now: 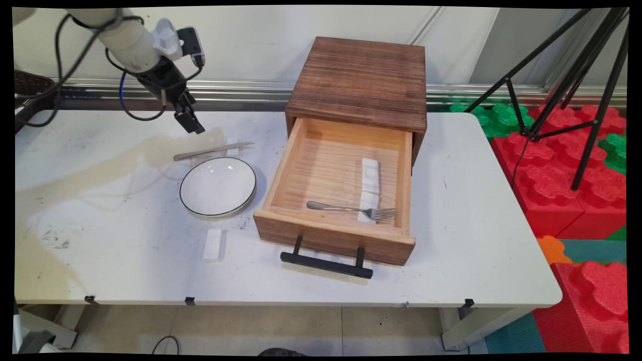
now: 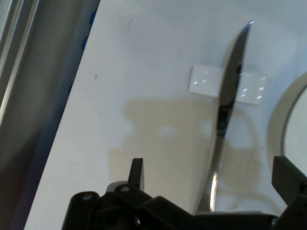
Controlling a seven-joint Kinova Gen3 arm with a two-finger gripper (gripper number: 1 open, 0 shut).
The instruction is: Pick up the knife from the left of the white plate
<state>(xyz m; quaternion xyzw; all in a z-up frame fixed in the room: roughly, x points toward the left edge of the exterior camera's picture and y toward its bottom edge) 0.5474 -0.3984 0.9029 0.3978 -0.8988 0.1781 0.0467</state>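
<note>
Gripper point(image 2: 208, 179) jaws spread, hovering over knife point(image 1: 213, 150), propped on white block point(image 1: 232, 146) at plate's point(image 1: 218, 188) 12 o'clock. Risk: thin blade pivots off block, slips sideways.

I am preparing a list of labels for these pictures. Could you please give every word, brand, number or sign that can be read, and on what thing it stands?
No text can be read in either view.
The wooden drawer box, plate, knife, fork and white blocks carry no lettering.
The gripper and the table show none either.
</note>
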